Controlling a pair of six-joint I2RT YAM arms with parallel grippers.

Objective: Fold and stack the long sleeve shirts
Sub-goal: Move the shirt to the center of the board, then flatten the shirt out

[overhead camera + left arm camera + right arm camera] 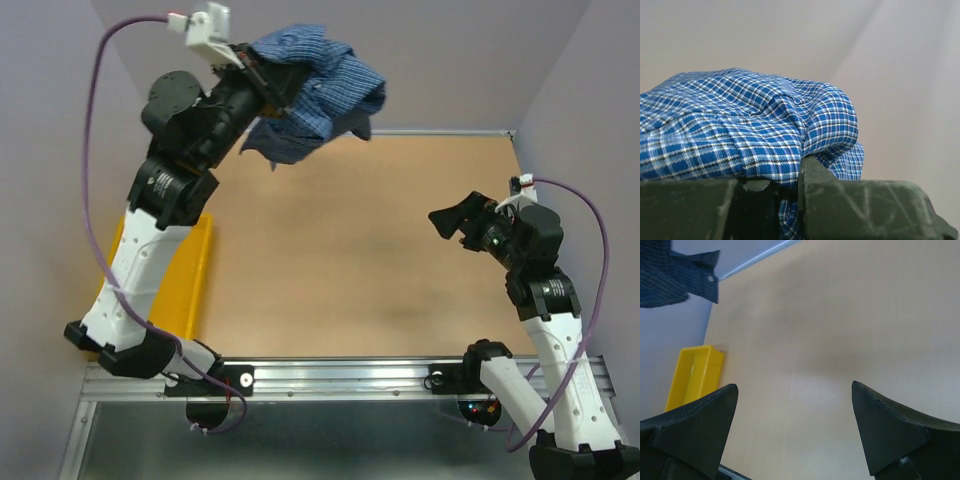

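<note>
A blue finely checked long sleeve shirt (318, 90) hangs bunched in the air just left of the middle, above the table's back edge. My left gripper (268, 82) is shut on its cloth and holds it high. In the left wrist view the checked cloth (750, 135) bulges over the dark fingers (812, 172) and is pinched between them. A cuff of the shirt with a small button (695, 272) shows at the top left of the right wrist view. My right gripper (450, 218) is open and empty, hovering over the right side of the table (360, 250).
A yellow bin (197, 275) stands at the table's left edge behind my left arm; it also shows in the right wrist view (692, 375). Grey walls enclose the table on three sides. A metal rail (340, 375) runs along the near edge.
</note>
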